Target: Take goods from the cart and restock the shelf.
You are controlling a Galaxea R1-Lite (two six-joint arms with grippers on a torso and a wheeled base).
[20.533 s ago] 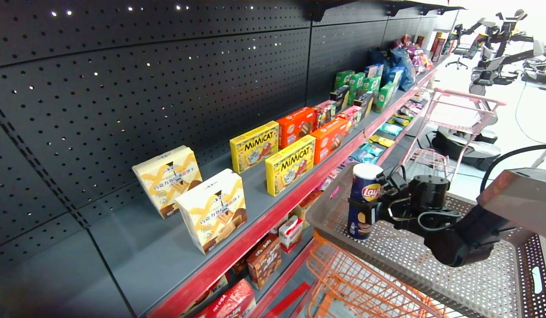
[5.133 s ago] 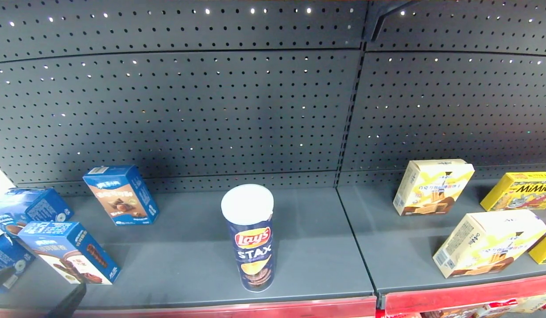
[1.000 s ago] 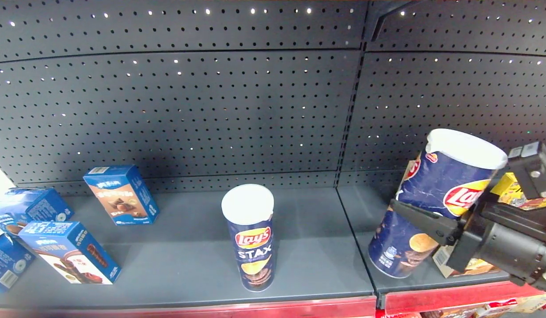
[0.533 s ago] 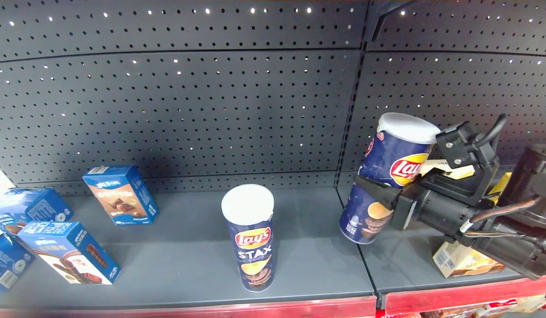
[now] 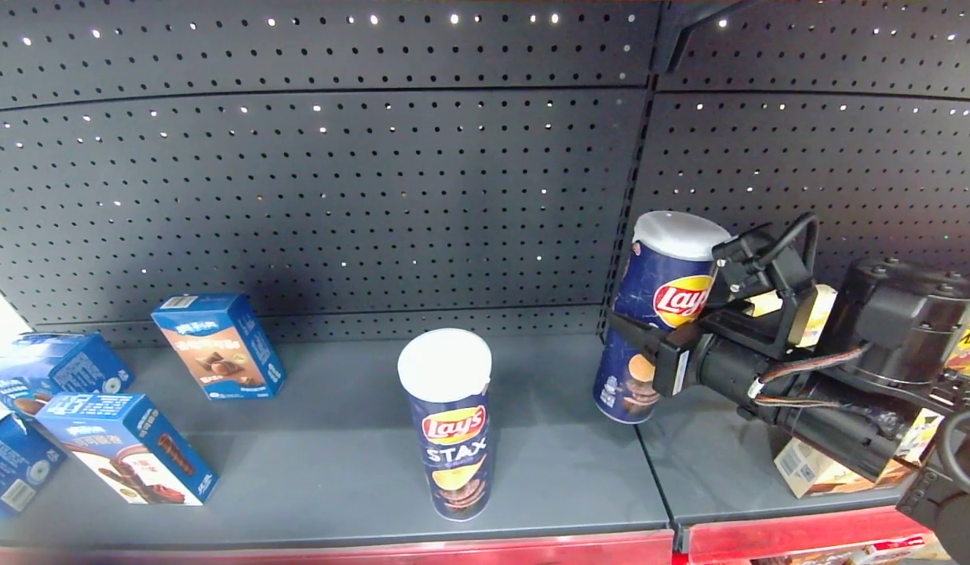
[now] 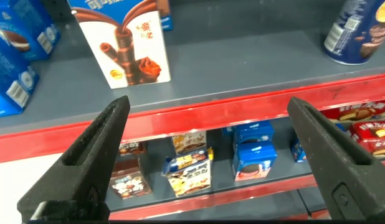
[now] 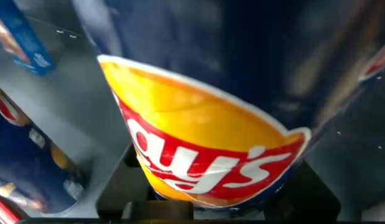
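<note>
Clamping a dark blue chips can (image 5: 665, 289) around its middle, the right gripper (image 5: 650, 333) holds it tilted, white lid leaning to the right, over the seam where two panels of the shelf (image 5: 336, 463) meet; whether the can's base touches the shelf I cannot tell. In the right wrist view its yellow and red label sits close between the gripper's dark fingers. A second can (image 5: 452, 428) of the same kind stands upright near the shelf's front edge, apart from the held one and to its left. Behind the right arm, toward the shelf's right end, a cream box (image 5: 807, 475) sits partly hidden. Toward the left end a blue box (image 5: 218, 345) stands near the back wall, another blue box (image 5: 128, 447) near the front edge, and further blue boxes (image 5: 49, 369) at the far left end. The left gripper (image 6: 211, 155) has its fingers spread wide and holds nothing, facing the shelf's red front lip (image 6: 242, 109), under which goods (image 6: 192, 168) on a lower level show.
</note>
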